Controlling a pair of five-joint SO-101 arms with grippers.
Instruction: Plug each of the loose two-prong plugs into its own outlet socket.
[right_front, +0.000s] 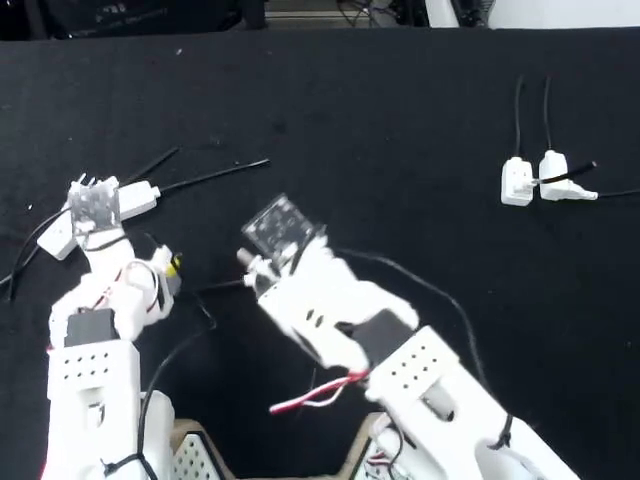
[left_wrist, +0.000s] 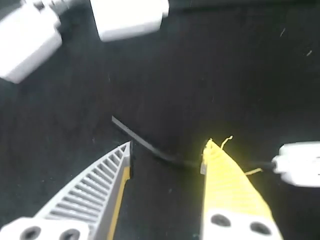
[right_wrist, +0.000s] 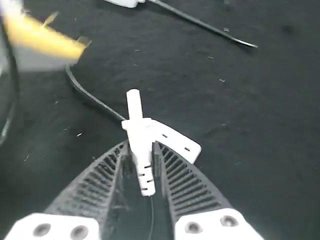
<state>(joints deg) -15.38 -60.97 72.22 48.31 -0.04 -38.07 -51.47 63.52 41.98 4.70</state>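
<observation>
At the table's right edge a seated plug looks home in its socket; right gripper pinches a loose plug not yet inserted, left gripper spread wide, empty.

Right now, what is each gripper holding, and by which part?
The right gripper holds a white plug by its rear end. The left gripper is open, holding nothing.

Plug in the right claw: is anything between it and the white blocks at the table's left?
Likely yes. The plug, shut in the right gripper, faces the open left gripper, whose yellow finger sits between it and the white blocks. A black cable also lies there.
</observation>
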